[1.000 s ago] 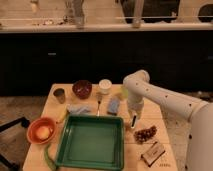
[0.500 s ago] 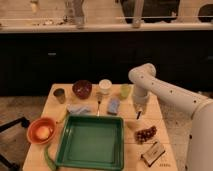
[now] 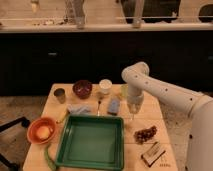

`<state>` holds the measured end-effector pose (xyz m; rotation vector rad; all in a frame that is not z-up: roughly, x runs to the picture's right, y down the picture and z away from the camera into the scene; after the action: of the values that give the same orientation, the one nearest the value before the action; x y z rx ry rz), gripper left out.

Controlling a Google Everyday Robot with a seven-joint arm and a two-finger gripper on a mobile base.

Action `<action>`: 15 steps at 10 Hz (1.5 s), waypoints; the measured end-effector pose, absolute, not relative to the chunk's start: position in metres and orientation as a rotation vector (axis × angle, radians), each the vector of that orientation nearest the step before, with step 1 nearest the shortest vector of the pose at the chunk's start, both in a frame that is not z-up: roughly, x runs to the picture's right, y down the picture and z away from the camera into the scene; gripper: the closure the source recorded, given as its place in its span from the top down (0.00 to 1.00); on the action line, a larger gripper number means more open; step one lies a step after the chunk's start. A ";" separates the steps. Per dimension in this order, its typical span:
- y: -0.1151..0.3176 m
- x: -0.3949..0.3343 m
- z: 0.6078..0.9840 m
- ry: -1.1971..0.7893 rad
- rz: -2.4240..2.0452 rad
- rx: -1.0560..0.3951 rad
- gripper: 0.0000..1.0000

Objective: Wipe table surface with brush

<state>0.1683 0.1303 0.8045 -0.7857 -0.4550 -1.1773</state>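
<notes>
My white arm reaches in from the right and bends down over the right middle of the table surface (image 3: 165,117), a light tan wooden top. The gripper (image 3: 133,107) points straight down beside the green tray's far right corner and is shut. A thin pale stick, which looks like the brush (image 3: 132,119), hangs from it above the wood. The brush head is too small to make out.
A green tray (image 3: 75,150) fills the front middle. A blue sponge (image 3: 114,106), a small metal utensil (image 3: 99,105) and a bluish cloth (image 3: 79,108) lie behind it. Behind those stand a dark bowl (image 3: 82,88), white cup (image 3: 105,86) and metal cup (image 3: 60,94). An orange bowl (image 3: 41,130) is left; a dark cluster (image 3: 145,134) and a packet (image 3: 152,154) are right.
The gripper with the thin stick swung a little to the right and then came back left to about where it was a second ago. Nothing else on the table moved.
</notes>
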 end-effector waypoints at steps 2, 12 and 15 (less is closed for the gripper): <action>0.144 0.174 0.784 -0.457 -1.194 -0.777 0.00; 0.135 0.208 0.822 -0.422 -1.133 -0.846 0.00; 0.130 0.186 0.813 -0.434 -1.185 -0.823 0.00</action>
<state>0.1859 0.1298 0.8131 -0.8232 -0.4339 -1.1855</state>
